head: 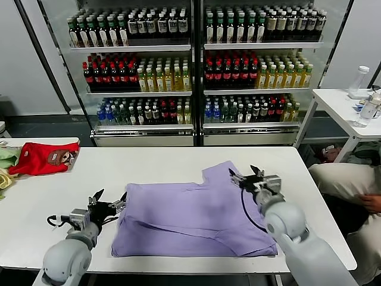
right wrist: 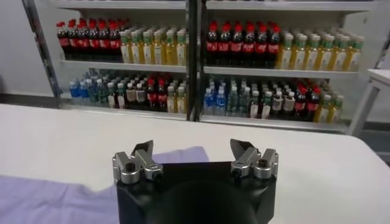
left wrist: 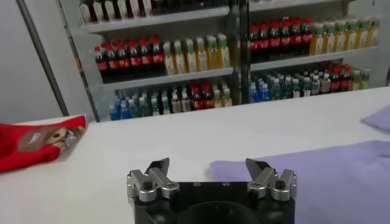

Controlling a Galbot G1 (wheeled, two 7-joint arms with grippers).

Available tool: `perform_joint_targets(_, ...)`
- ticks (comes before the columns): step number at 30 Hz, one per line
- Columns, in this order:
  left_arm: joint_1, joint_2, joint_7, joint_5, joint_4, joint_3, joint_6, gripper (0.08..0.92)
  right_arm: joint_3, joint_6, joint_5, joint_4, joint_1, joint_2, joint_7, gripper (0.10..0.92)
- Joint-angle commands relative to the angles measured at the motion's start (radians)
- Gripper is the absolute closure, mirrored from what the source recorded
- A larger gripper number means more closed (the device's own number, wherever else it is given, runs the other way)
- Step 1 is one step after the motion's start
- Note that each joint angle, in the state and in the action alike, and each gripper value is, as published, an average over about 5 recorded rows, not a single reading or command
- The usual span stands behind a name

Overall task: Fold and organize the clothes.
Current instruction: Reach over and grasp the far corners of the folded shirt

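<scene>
T-shirt (head: 196,217): light purple, flat on the white table (head: 178,161), near the front edge, partly folded with one sleeve sticking out toward the shelves. No print showing on the side facing up.
Left gripper (head: 110,201): fingers spread wide, holding nothing, just beside the shirt's left edge, low over the table.
Right gripper (head: 244,174): fingers spread wide, holding nothing, over the shirt's right sleeve corner.
Red garment (head: 43,158): at the far left of the table, well apart from the shirt, with a brown cartoon patch on it.
Pale green cloth (head: 7,156): touching the red garment at the table's left edge.
Shelves (head: 196,77): behind the table, full of bottles with red, yellow, blue and dark caps.
Writing: bottle labels too small to read.
</scene>
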Motion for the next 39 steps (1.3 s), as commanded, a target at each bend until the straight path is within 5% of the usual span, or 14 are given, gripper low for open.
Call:
perform_joint_targets(1, -0.121, 0.02, 0.131, -0.09, 0.179, 0.01, 0.043, 0.177, -0.09, -0.006, -0.029, -0.249, 0.182, 0.078, 0.006, 0.202)
perform_joint_targets(7, -0.152, 0.008, 0.186, -0.103, 0.219, 0.038, -0.042, 0.177, -0.081, -0.004, -0.05, -0.339, 0.203, 0.09, 0.002, 0.202)
perform_joint_targets(21, -0.256, 0.004, 0.215, -0.058, 0.341, 0.072, -0.018, 0.177, -0.065, 0.031, -0.102, -0.514, 0.247, 0.166, -0.021, 0.203)
perform_joint_targets(39, -0.297, -0.006, 0.268, -0.013, 0.415, 0.078, -0.017, 0.204, -0.062, 0.038, -0.072, -0.547, 0.249, 0.199, -0.023, 0.227)
